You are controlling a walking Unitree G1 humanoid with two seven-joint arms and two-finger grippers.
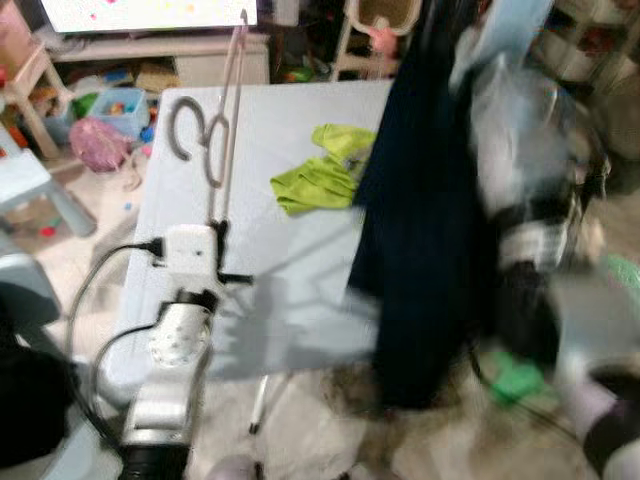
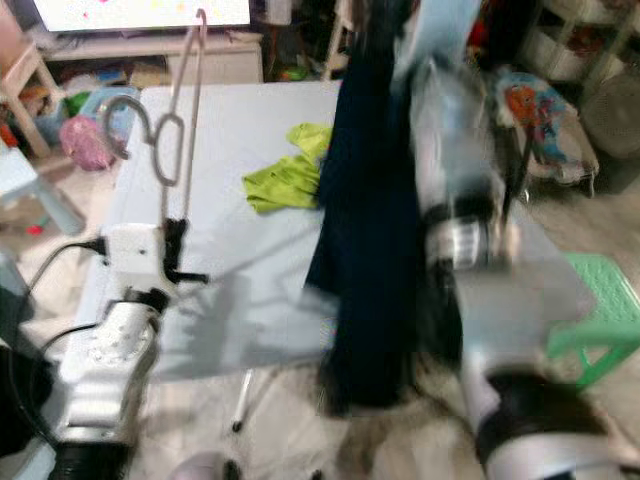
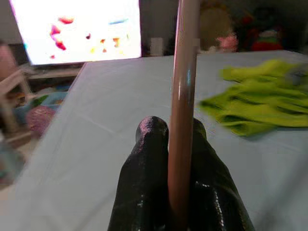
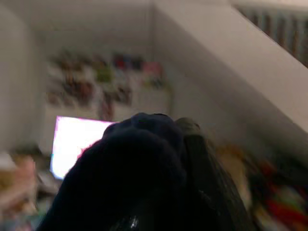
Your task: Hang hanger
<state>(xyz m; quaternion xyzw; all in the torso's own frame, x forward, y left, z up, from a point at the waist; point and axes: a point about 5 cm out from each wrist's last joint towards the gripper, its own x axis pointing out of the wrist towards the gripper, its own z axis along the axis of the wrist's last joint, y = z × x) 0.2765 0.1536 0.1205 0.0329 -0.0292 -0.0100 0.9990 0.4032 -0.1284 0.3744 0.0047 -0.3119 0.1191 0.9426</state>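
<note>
A pink hanger (image 1: 232, 110) with a grey hook (image 1: 185, 125) stands upright over the pale blue table (image 1: 290, 290). My left gripper (image 1: 218, 238) is shut on its lower end. In the left wrist view the pink rod (image 3: 183, 86) runs between the two black fingers (image 3: 149, 159). A long dark navy garment (image 1: 420, 220) hangs down over the middle of the table and its near edge, beside my blurred, raised right arm (image 1: 525, 220). In the right wrist view the right gripper (image 4: 163, 130) is shut on the dark cloth, which covers its left finger. A lime green cloth (image 1: 325, 170) lies crumpled on the table.
A bright TV screen (image 1: 150, 12) on a low stand is behind the table. Toys and a blue bin (image 1: 120, 110) litter the floor at the far left, near a small pale chair (image 1: 25, 180). A green stool (image 2: 600, 300) stands to the right.
</note>
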